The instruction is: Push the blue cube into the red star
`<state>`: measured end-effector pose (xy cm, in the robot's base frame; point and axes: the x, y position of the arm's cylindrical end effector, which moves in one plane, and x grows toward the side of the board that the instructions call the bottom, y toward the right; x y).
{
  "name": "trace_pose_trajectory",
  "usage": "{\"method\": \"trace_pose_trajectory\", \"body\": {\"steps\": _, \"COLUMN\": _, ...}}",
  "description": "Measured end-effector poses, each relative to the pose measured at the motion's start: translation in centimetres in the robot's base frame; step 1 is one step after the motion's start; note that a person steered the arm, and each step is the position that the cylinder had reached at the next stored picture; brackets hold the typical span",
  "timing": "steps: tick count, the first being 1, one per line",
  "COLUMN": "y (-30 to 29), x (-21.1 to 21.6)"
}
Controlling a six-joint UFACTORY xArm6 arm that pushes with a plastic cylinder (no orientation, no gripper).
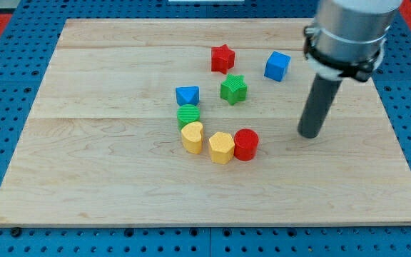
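The blue cube (277, 66) sits on the wooden board toward the view's upper right. The red star (222, 58) lies to its left, with a gap between them. My tip (310, 134) rests on the board below and to the right of the blue cube, apart from every block. The rod rises from it to the arm's grey end at the view's top right.
A green star (233, 89) lies below the red star. A blue triangular block (188, 95), a green cylinder (188, 115), a yellow heart-like block (192, 137), a yellow hexagon (221, 147) and a red cylinder (246, 144) form an arc at the middle. The board (84, 164) lies on a blue pegboard.
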<state>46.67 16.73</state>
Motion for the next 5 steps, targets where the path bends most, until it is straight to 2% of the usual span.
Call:
{"method": "trace_pose_trajectory", "body": {"steps": 1, "y": 2.3, "x": -3.9}}
{"method": "trace_pose_trajectory", "body": {"steps": 2, "y": 0.8, "x": -10.0}}
{"method": "trace_pose_trajectory", "body": {"steps": 3, "y": -2.3, "x": -14.2}}
{"method": "trace_pose_trajectory", "body": {"steps": 5, "y": -7.9, "x": -15.6}}
